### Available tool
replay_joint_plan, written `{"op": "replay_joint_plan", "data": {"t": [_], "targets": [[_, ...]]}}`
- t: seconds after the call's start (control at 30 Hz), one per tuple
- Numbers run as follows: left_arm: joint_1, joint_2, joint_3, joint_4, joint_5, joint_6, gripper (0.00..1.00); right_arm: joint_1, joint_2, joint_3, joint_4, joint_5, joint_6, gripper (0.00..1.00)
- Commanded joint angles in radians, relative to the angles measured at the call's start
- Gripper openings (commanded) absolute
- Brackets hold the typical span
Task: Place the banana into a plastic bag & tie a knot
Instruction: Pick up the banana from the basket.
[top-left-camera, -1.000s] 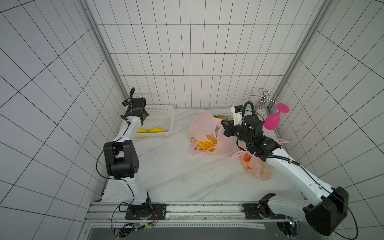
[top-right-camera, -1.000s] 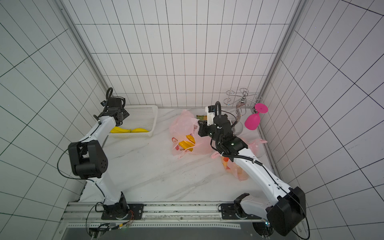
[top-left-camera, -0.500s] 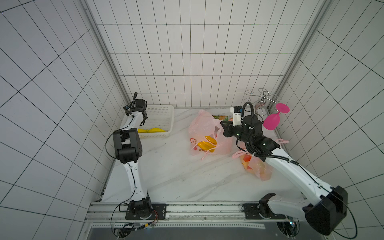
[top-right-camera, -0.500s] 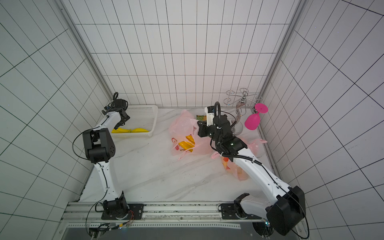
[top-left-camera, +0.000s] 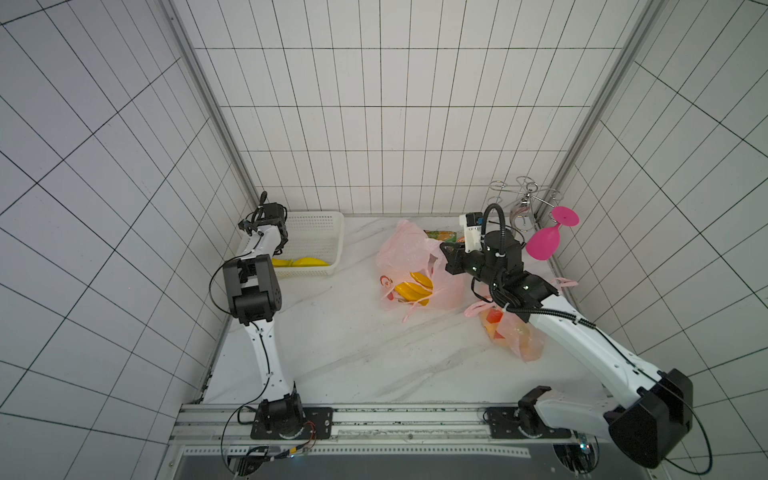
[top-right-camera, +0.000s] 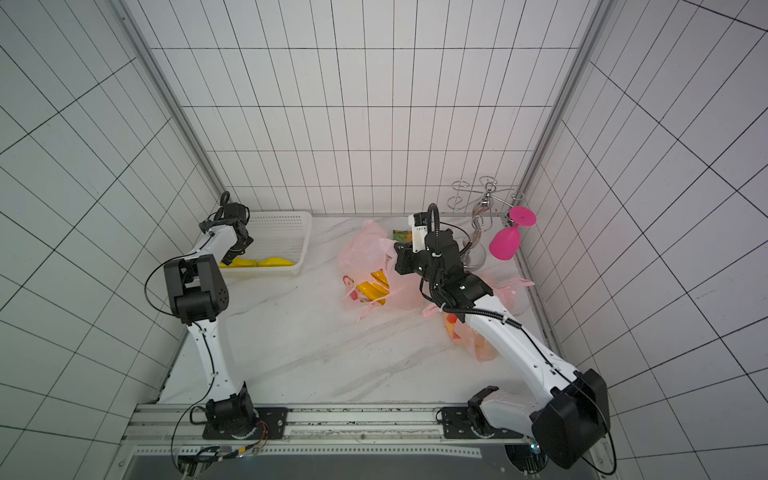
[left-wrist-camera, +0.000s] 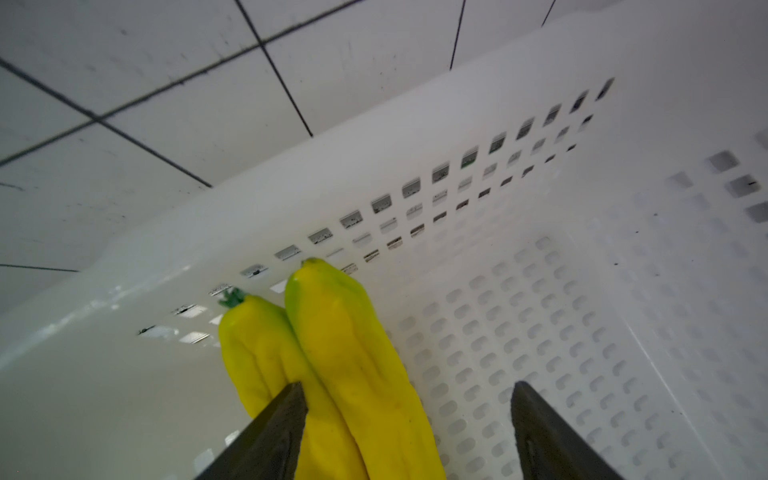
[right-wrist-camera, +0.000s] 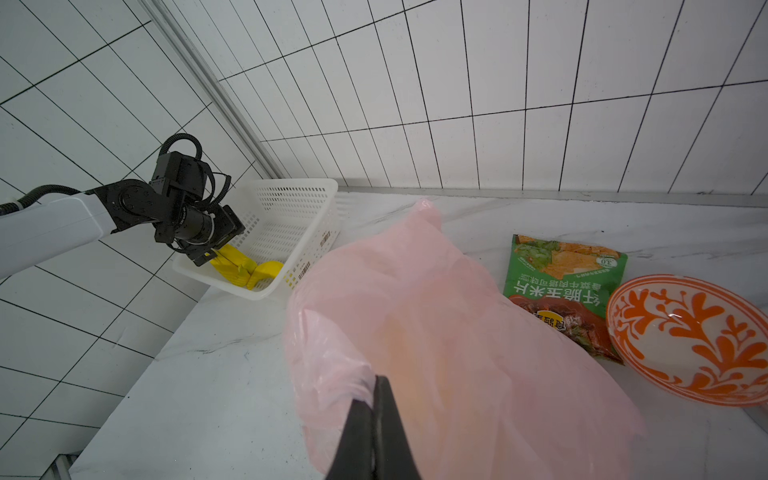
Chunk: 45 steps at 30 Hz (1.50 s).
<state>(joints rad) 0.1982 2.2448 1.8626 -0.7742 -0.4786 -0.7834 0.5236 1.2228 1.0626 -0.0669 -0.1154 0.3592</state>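
banana (left-wrist-camera: 361, 365): lies in the basket at the back left of the worktop, touching a second banana (left-wrist-camera: 253, 353); not yet lifted.
worktop (top-left-camera: 353, 353): pale marble; it carries the basket and the bag, well apart from each other.
basket (top-left-camera: 338, 232): white and perforated, beside the left wall; both fruits rest along its near wall.
bag (top-left-camera: 409, 249): pink film at mid-worktop, with yellow fruit (top-left-camera: 413, 286) already showing in it. Its rim is raised, but I cannot tell how wide the mouth gapes.
right hand (right-wrist-camera: 376, 399): closed, pinching the bag's rim.
left hand (left-wrist-camera: 407, 390): jaws wide apart, down inside the basket and straddling the banana. One finger (left-wrist-camera: 282, 424) sits over the seam between the two fruits.
step: probably the grasp of the banana, before carrying it to the bag.
how: settle that finger cleanly into the seam, then close across the banana's middle. Grip firmly enough to hold but not to bruise. Lift straight up past the basket wall before crossing over.
risk: the finger may catch the second banana, or the basket may drag along. The bag's mouth will likely sag unless the right hand holds it up.
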Motion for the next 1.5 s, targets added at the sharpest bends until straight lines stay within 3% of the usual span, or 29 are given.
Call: {"op": "replay_joint_plan", "data": {"t": [0.0, 0.13, 0.27, 0.53, 1.0, 1.2, 1.37, 1.47], "targets": [[-0.011, 0.006, 0.008, -0.05, 0.004, -0.044, 0.79, -0.005, 0.01, -0.044, 0.002, -0.008, 0.007, 0.0], [-0.047, -0.082, -0.062, -0.036, -0.072, -0.061, 0.79, -0.006, 0.011, -0.043, 0.001, -0.006, 0.004, 0.0], [-0.028, -0.15, -0.214, 0.094, -0.096, -0.088, 0.81, -0.008, -0.009, -0.039, -0.017, 0.019, -0.01, 0.0], [0.003, -0.078, -0.149, -0.026, -0.068, -0.116, 0.82, -0.01, -0.022, -0.039, -0.052, 0.042, -0.027, 0.0], [0.043, 0.002, -0.125, -0.004, 0.025, -0.102, 0.79, -0.011, -0.039, -0.056, -0.06, 0.051, -0.025, 0.0], [0.024, -0.003, -0.11, 0.023, 0.039, -0.063, 0.67, -0.012, -0.033, -0.054, -0.058, 0.051, -0.023, 0.0], [0.007, -0.076, -0.185, 0.117, 0.042, -0.045, 0.43, -0.011, -0.031, -0.04, -0.058, 0.051, -0.021, 0.0], [0.002, -0.102, -0.198, 0.135, 0.051, -0.044, 0.34, -0.011, -0.032, -0.029, -0.062, 0.049, -0.02, 0.0]]}}
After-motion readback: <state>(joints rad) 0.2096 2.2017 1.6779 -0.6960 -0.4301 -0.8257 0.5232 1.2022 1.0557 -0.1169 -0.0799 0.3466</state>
